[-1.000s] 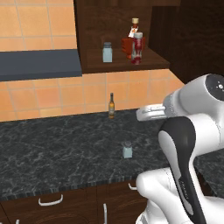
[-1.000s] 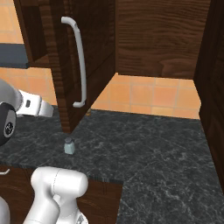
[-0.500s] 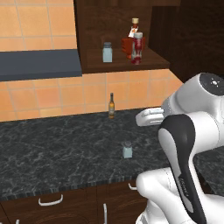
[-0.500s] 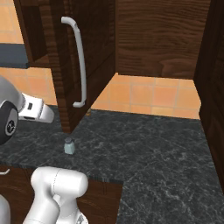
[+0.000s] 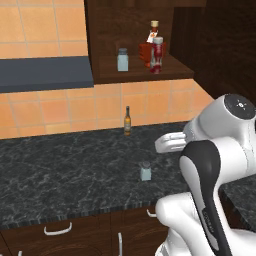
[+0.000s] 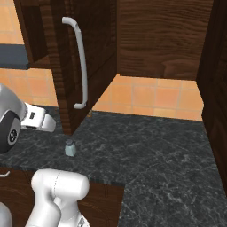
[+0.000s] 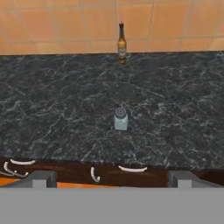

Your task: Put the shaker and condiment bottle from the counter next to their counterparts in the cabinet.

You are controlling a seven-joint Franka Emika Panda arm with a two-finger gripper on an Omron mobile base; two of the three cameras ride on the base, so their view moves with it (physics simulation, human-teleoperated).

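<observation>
Shaker (image 5: 145, 171) upright on counter (image 5: 60, 170), tiled wall (image 5: 45, 107) behind.

Slim dark brown bottle (image 5: 127, 121) stood upright at worktop's back edge, against orange tiled wall (image 5: 45, 105). Dark grey hood (image 5: 45, 74) hung left. White drawer handles (image 7: 131, 169) lined front below.

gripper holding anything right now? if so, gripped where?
Nothing is held. In the hand view the gripper is open, its fingertips spread wide with nothing between them. The shaker stands untouched on the counter, well ahead of it.
</observation>
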